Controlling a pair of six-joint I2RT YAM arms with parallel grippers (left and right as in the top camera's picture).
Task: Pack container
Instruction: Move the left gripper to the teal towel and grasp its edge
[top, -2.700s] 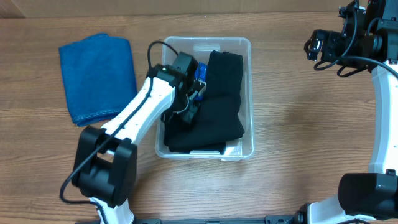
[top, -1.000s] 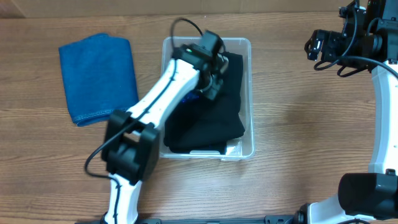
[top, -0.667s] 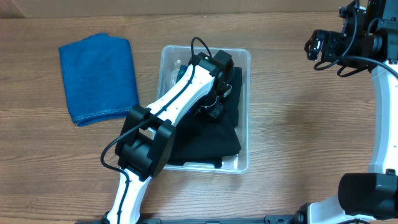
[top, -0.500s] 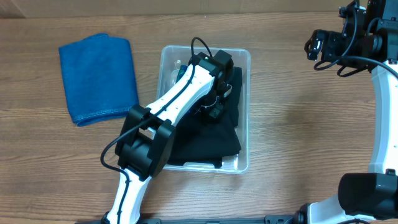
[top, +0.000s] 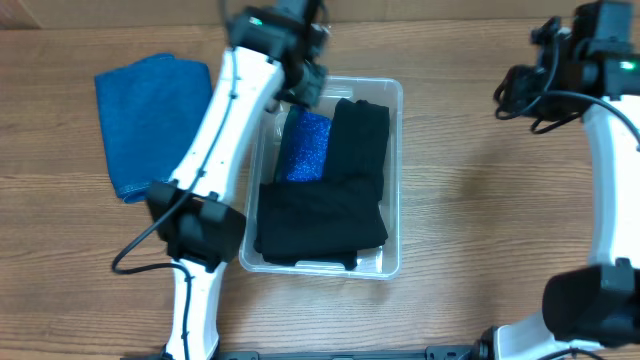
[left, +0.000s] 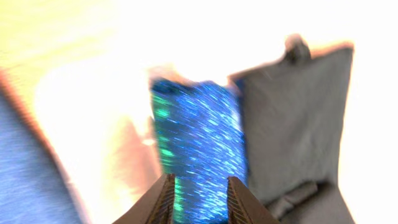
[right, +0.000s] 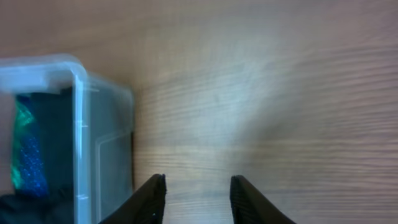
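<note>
The clear container (top: 394, 180) sits mid-table. Inside it, a glittery blue cloth (top: 303, 147) lies at the back left. A folded black cloth (top: 360, 140) lies beside it and another black cloth (top: 320, 225) lies across the front. My left gripper (top: 305, 80) hovers over the container's far left rim. In the blurred left wrist view this gripper (left: 199, 180) is open and empty, with the blue cloth (left: 199, 137) below it. My right gripper (top: 512, 85) hangs over bare wood to the container's right. The right wrist view shows it (right: 198, 180) open, with the container's corner (right: 78, 81) at left.
A larger folded plain blue cloth (top: 157, 125) lies on the table left of the container. The left arm's white link (top: 215, 140) slants between that cloth and the container. Bare wood lies between the container and the right arm.
My left gripper has lifted out of the container and back to its far left rim, uncovering the glittery blue cloth. The right arm has shifted slightly and its jaws have narrowed.
</note>
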